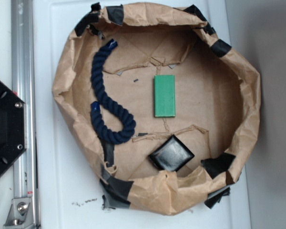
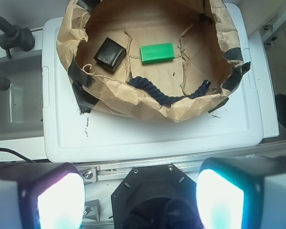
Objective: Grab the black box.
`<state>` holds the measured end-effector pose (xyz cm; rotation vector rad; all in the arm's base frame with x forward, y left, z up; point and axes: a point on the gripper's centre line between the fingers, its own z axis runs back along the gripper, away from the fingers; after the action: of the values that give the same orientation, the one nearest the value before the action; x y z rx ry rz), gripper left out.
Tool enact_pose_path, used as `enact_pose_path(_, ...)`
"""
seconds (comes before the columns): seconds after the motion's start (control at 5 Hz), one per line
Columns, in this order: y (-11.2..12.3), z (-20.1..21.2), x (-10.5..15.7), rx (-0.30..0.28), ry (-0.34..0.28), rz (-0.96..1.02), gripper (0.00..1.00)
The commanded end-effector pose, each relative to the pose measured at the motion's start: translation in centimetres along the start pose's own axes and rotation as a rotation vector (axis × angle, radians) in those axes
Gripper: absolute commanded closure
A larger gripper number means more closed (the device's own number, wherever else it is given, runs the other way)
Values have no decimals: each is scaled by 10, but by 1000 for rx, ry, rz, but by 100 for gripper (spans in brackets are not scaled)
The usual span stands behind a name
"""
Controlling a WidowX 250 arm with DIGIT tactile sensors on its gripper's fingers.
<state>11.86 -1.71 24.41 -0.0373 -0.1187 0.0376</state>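
The black box lies inside a brown paper basin, near its lower rim, glossy and turned about 45 degrees. In the wrist view the black box sits far up the frame at the basin's left side. My gripper is open, with nothing between its two glowing pads. It hangs over the robot base, well short of the basin and far from the box. The gripper does not show in the exterior view.
A flat green block lies mid-basin. A dark blue rope curls along the basin's left side. Black tape patches hold the paper rim. The basin sits on a white tray. A metal rail and black base plate stand left.
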Motion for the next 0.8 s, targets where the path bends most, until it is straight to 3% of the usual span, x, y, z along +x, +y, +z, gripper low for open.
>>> enact_pose_path(0.0, 0, 0, 0, 0, 0, 0, 0)
enact_pose_path(0.2, -18, -15, 40, 54, 77, 62, 0)
enact_pose_path(0.4, -23, -19, 64, 52, 111, 88, 0)
enact_pose_path(0.6, -20, -30, 84, 7, 76, 212, 0)
